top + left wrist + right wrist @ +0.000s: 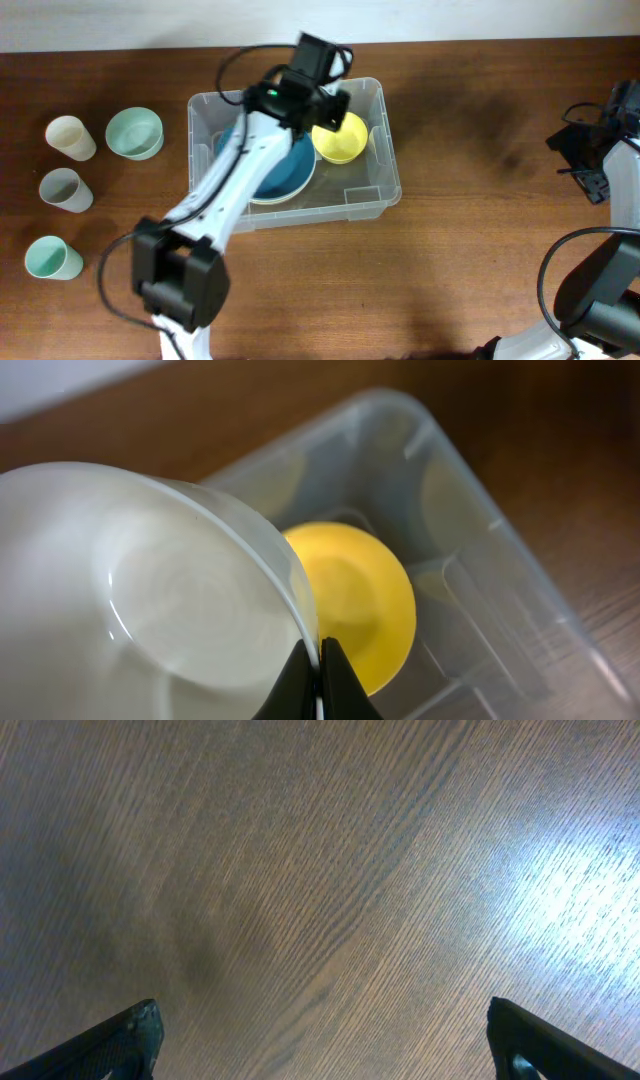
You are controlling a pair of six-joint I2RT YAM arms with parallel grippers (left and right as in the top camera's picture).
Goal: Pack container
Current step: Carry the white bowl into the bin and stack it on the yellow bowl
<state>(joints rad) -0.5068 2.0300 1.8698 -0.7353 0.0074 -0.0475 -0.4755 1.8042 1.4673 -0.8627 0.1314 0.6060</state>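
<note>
Left jaws clenched on the rim of a white bowl [150,590], I'm holding it over the container [480,530] with a yellow bowl [360,600] inside; right jaws wide open above the table [320,870].

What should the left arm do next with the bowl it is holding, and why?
Probably lower it into the container, then let go. The left gripper is pinched shut on the rim of the white bowl, which hangs tilted over the container near the yellow bowl, seemingly not yet resting on anything.
</note>
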